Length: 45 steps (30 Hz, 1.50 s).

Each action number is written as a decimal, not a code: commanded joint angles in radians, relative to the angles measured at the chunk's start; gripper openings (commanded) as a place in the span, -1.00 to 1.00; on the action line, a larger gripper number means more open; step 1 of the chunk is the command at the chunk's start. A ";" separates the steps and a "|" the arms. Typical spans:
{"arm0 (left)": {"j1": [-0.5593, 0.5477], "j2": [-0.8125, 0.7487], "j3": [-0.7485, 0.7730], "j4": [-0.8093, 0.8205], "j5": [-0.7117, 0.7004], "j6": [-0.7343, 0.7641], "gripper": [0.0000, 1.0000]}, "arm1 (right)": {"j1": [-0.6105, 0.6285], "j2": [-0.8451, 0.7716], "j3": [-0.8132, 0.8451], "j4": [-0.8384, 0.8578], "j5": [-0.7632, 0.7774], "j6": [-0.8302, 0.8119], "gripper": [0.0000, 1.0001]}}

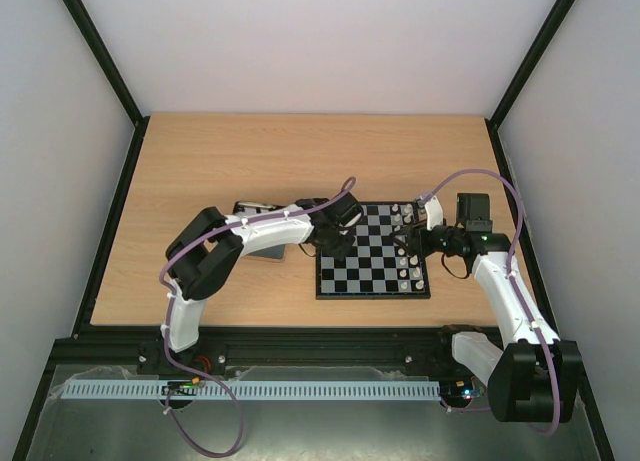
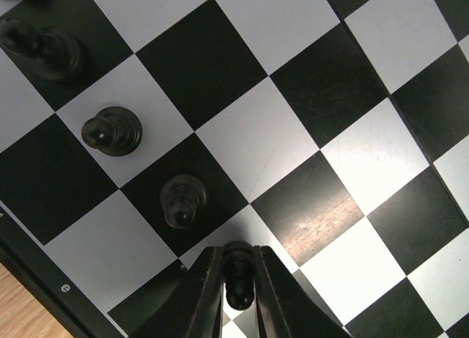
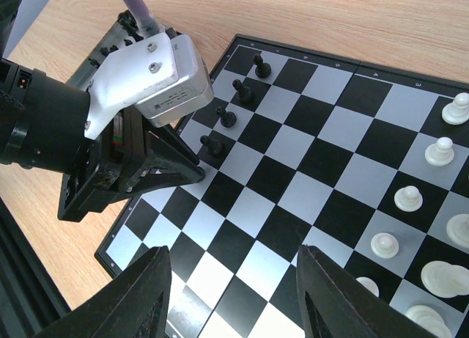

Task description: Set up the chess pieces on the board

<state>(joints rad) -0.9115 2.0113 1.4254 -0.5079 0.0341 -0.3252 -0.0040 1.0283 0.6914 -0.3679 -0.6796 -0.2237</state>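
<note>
The chequered board lies between my arms. My left gripper is shut on a small black pawn and holds it upright over a light square near the board's left edge; whether the pawn touches the board I cannot tell. Four black pawns stand in a diagonal row just beyond it. In the top view the left gripper is over the board's left columns. My right gripper is open and empty above the board's right side, facing the left gripper and several black pawns.
White pieces stand along the board's right side, and they also show in the right wrist view. A grey metal tray lies left of the board, partly under the left arm. Bare wooden table surrounds the board.
</note>
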 commanded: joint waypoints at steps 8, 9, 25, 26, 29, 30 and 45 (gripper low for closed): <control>-0.015 0.030 0.019 -0.027 0.004 -0.006 -0.47 | 0.006 -0.013 -0.011 -0.007 -0.008 -0.010 -0.04; -0.016 0.029 0.019 -0.027 0.004 -0.005 -0.47 | 0.006 -0.014 -0.010 -0.006 -0.008 -0.009 -0.04; -0.013 -0.108 -0.037 -0.069 -0.083 -0.049 -0.29 | 0.006 -0.018 -0.011 -0.007 -0.010 -0.009 -0.04; -0.011 -0.136 -0.054 -0.075 -0.086 -0.052 -0.27 | 0.006 -0.018 -0.010 -0.007 -0.011 -0.009 -0.04; 0.001 -0.227 -0.112 -0.097 -0.119 -0.066 -0.23 | 0.006 -0.018 -0.011 -0.007 -0.013 -0.009 -0.04; 0.013 -0.255 -0.136 -0.099 -0.126 -0.071 -0.23 | 0.006 -0.016 -0.011 -0.007 -0.014 -0.010 -0.04; 0.456 -0.436 -0.399 -0.036 -0.014 -0.071 -0.57 | 0.005 -0.012 -0.011 -0.007 -0.015 -0.009 -0.04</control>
<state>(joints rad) -0.4919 1.5818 1.0328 -0.5579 -0.0307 -0.4110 -0.0040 1.0283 0.6914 -0.3679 -0.6800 -0.2237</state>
